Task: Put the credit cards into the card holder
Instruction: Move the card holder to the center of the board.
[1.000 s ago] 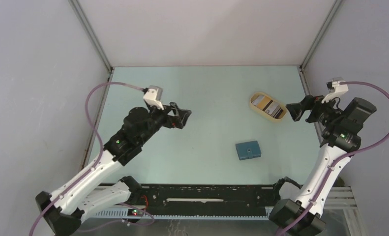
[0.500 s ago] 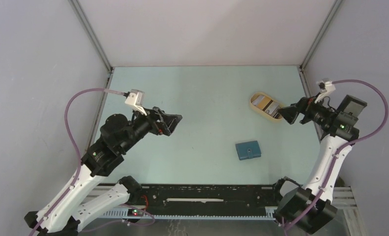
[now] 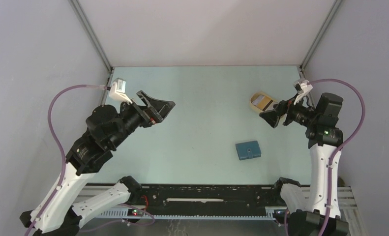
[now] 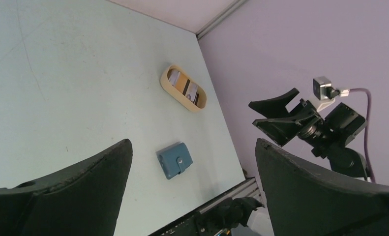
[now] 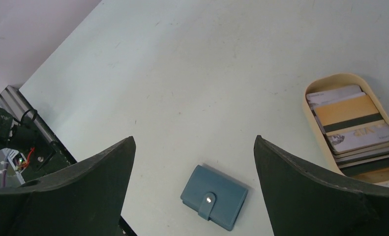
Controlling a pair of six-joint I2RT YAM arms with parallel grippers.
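Left gripper (image 3: 160, 108): jaws wide, empty, well left of everything.
Right gripper (image 3: 273, 117): jaws wide, empty.
Tan oval tray (image 5: 308, 105): just ahead of right gripper.
Card holder (image 5: 214, 196): teal snap-tab wallet, closed, below right gripper.
Credit cards (image 5: 352, 130): whitish-grey and orange-yellow, stacked in tray.
Risk: fastened snap blocks insertion; stacked cards may lift together.
Change: both grippers shifted left within 1 second.

One card holder (image 5: 214, 197) is counted. One tan oval tray (image 5: 310, 115) is counted. Credit cards (image 5: 352, 123) are stacked in it: at least four, exact number not readable. Two grippers are counted: left gripper (image 3: 165, 111), right gripper (image 3: 270, 117).
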